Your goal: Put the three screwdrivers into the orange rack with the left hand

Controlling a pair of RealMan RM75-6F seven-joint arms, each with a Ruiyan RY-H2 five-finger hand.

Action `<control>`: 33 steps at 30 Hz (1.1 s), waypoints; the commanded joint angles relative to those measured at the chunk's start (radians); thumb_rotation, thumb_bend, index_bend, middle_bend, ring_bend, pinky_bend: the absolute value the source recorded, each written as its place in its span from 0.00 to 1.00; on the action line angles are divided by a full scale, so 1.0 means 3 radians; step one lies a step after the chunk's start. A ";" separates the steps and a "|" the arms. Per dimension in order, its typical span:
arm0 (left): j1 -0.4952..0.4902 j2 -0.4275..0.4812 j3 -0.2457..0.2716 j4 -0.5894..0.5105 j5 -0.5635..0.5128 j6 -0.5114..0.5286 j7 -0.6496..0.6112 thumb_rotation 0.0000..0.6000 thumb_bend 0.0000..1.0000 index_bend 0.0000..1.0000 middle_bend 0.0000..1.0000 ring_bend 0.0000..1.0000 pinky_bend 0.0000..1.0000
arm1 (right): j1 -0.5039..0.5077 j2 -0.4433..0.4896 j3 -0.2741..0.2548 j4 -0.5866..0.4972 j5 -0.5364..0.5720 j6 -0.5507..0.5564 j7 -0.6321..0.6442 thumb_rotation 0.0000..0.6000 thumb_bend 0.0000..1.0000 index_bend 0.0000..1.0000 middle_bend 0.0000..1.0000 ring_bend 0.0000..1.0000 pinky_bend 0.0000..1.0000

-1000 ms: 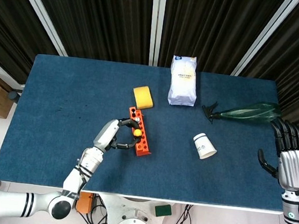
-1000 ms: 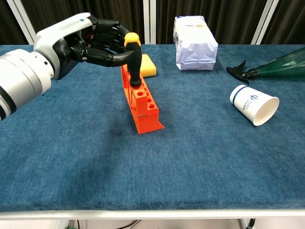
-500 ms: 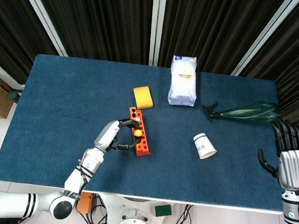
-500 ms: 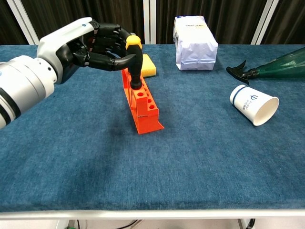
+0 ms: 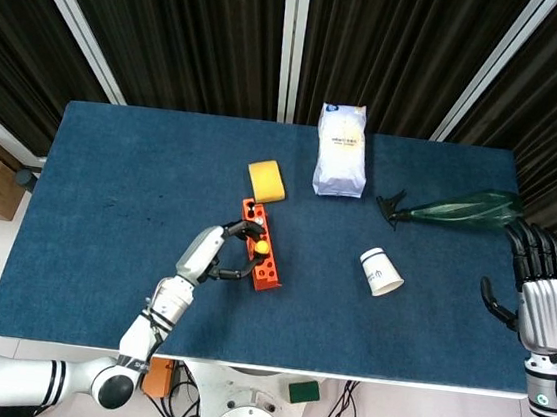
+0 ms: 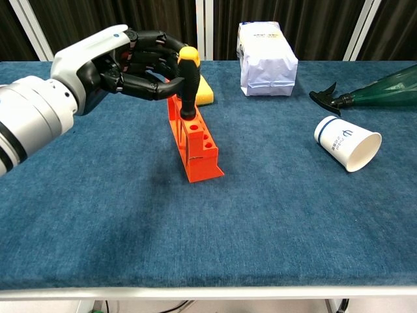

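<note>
The orange rack lies on the blue table, also seen in the head view. A screwdriver with a black and orange-yellow handle stands upright in a hole near the rack's middle; its yellow cap shows from above. My left hand grips that handle from the left, fingers curled around it. No other screwdriver shows plainly; the hand hides the rack's far end. My right hand hangs open beyond the table's right edge, holding nothing.
A yellow sponge sits just behind the rack. Further back stands a white bag. A paper cup lies on its side at the right, with a green spray bottle behind it.
The left hand and the screwdriver have shifted slightly to the right at the rack's middle. The right hand has not moved.
</note>
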 commanded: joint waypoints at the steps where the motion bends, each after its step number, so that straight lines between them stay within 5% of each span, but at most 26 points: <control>1: 0.0009 0.0008 0.0009 0.0005 0.0044 0.0011 -0.0035 1.00 0.32 0.31 0.37 0.26 0.33 | -0.0001 0.0001 0.0001 -0.0001 0.0001 0.0002 0.0000 1.00 0.40 0.00 0.00 0.00 0.00; 21: 0.0248 0.0408 -0.0011 -0.0208 0.0324 0.0354 -0.0162 1.00 0.32 0.31 0.33 0.22 0.32 | -0.0003 0.0003 -0.0009 -0.0008 -0.0027 0.0018 -0.0004 1.00 0.40 0.00 0.00 0.00 0.00; 28: 0.0421 0.0915 -0.0029 -0.0322 0.0535 0.0546 -0.0197 1.00 0.32 0.34 0.34 0.22 0.33 | -0.0048 0.0024 -0.0026 0.0017 -0.0023 0.0063 0.0009 1.00 0.40 0.00 0.00 0.00 0.00; 33: 0.0613 0.1448 0.0105 -0.0246 0.0737 0.0699 0.0185 1.00 0.31 0.38 0.32 0.23 0.34 | -0.0122 0.0056 -0.0058 0.0095 0.0056 0.0059 -0.0002 1.00 0.40 0.00 0.00 0.00 0.00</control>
